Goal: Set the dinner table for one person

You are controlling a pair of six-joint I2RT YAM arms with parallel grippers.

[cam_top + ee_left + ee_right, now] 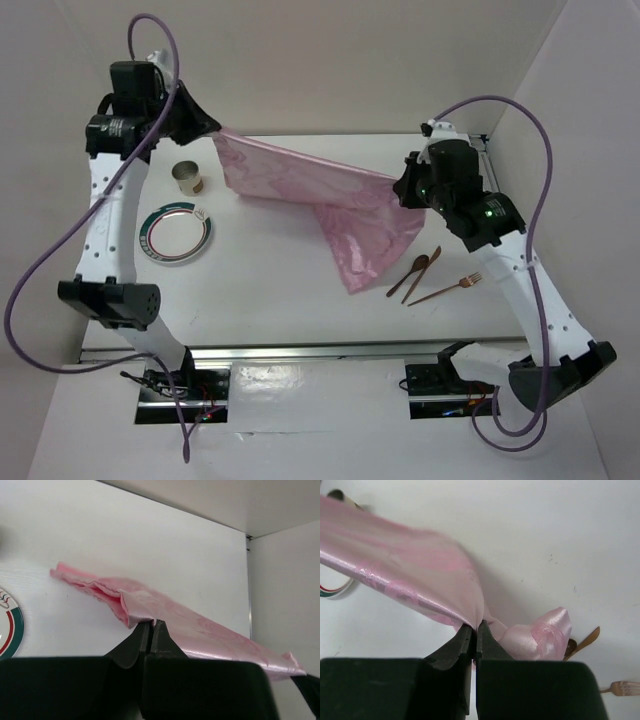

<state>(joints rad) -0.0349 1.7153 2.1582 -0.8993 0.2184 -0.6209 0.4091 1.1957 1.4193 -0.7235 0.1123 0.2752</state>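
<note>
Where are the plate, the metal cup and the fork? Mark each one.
plate (175,235), top external view, on its bare middle.
metal cup (187,177), top external view, on its open mouth.
fork (445,291), top external view, on its mid-handle.

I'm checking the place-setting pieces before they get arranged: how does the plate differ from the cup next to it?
The plate is wide and flat; the cup is narrower and stands upright. The plate is white with a green-and-red banded rim; the cup looks plain metallic. The plate lies nearer the arm bases; the cup sits beyond it, apart. Both rest on the dinner table, left of the pink cloth, unheld.
</note>
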